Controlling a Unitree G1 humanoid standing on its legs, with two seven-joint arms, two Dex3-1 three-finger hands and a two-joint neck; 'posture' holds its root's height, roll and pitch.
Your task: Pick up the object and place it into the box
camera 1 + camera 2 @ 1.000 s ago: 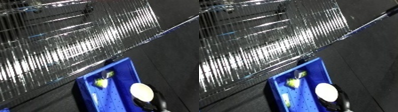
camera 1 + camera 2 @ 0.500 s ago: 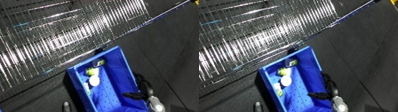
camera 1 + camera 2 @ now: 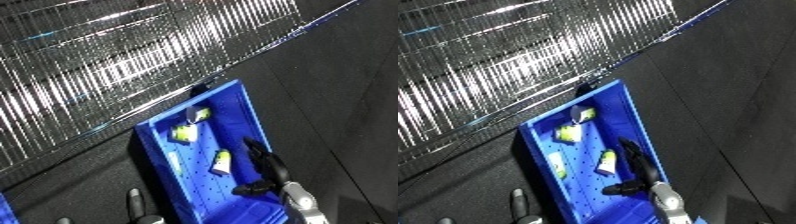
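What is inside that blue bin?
The bin holds a few small yellow-and-white items: one near the far end, one beside it, one mid-floor. The right robot hand reaches in, covering part of the floor.

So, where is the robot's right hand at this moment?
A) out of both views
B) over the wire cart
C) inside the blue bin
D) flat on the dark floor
C: the right hand reaches into the blue bin, its fingers relaxed near a small pale object on the bin floor.
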